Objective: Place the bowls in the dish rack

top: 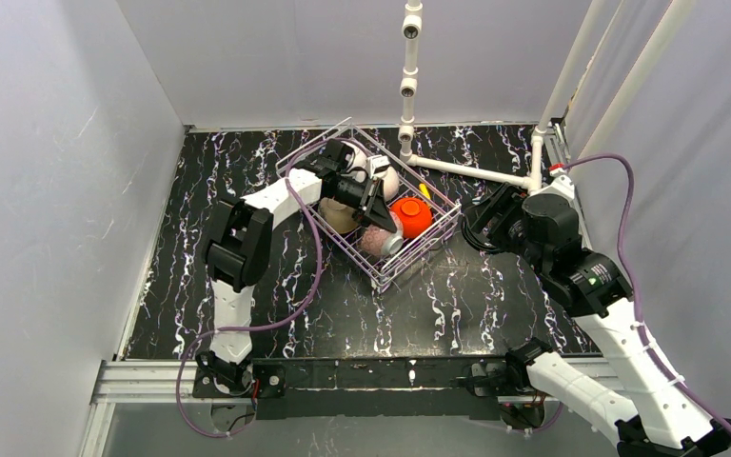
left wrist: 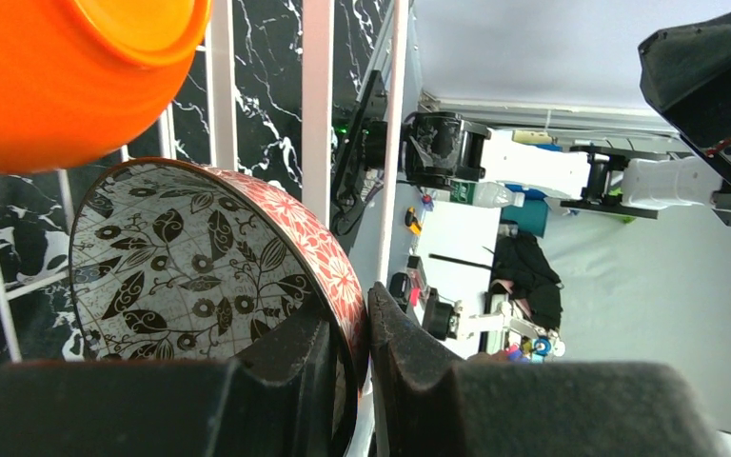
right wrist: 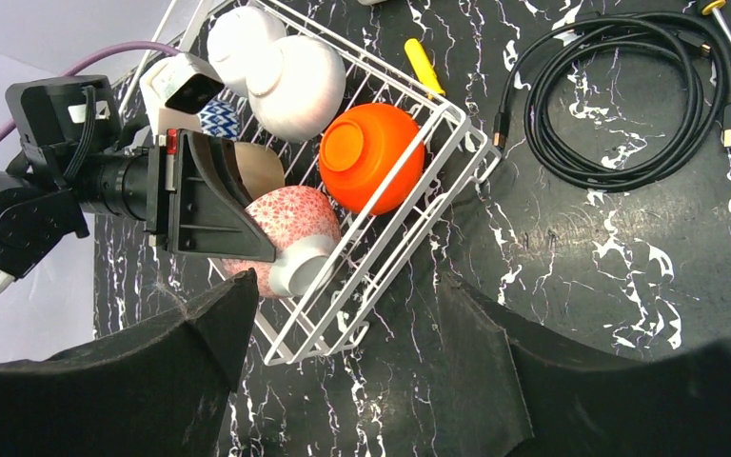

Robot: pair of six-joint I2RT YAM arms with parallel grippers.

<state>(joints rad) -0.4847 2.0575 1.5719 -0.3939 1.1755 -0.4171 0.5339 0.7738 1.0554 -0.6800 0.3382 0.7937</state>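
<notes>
- Right hand: fingers apart, nothing gripped; hovers over table, near-right of dish rack.
- Left hand: clamped on rim of pink-speckled bowl, one finger inside, one outside.
- Pink-speckled bowl: lies tilted on side, in near corner of dish rack.
- Red-orange bowl: just beyond it in rack, foot turned up.
- White bowls: at far end of rack.
- Handling, as judged: bowls glazed ceramic, so stiff, slick, easily chipped, moderately heavy. Rim pinch judged best hold; contact with wire to be kept gentle.
- Brand, label, writing: none readable.

We see the wire dish rack set diagonally at far centre, holding two white bowls, an overturned orange bowl and a tipped pink bowl.
</notes>
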